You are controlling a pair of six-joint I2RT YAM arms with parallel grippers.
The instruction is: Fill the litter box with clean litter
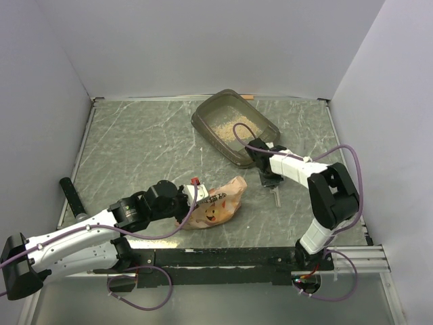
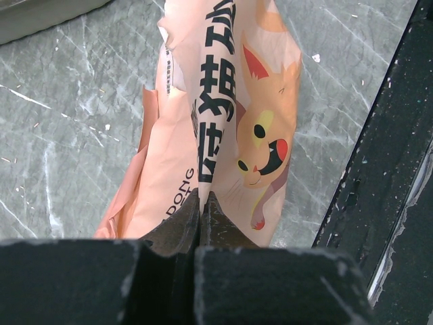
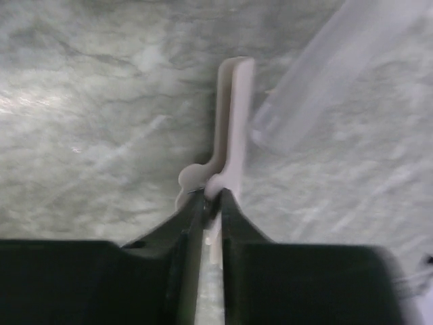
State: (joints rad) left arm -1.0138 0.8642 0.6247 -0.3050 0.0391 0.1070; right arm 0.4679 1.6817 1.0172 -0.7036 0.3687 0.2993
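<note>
right gripper [image 3: 211, 198] – pinching pale piece [image 3: 233, 122] | litter box [image 1: 205, 112] just beside

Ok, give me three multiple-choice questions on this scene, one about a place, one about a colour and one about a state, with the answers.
1. Where is the litter box?
A. Towards the far wall, beyond the bag
B. At the near edge, closer than the bag
C. On top of the bag

2. What colour is the bag?
A. Blue
B. Green
C. Orange-pink

3. How is the left end effector?
A. Open above the table
B. Shut on the bag
C. Shut on the tray's rim

Answers:
1. A, since the top view shows the tray near the back wall and the bag nearer the arm bases.
2. C, since both the top and left wrist views show orange-pink plastic.
3. B, since the left wrist view shows the fingers pinched together on the bag's edge.
</note>
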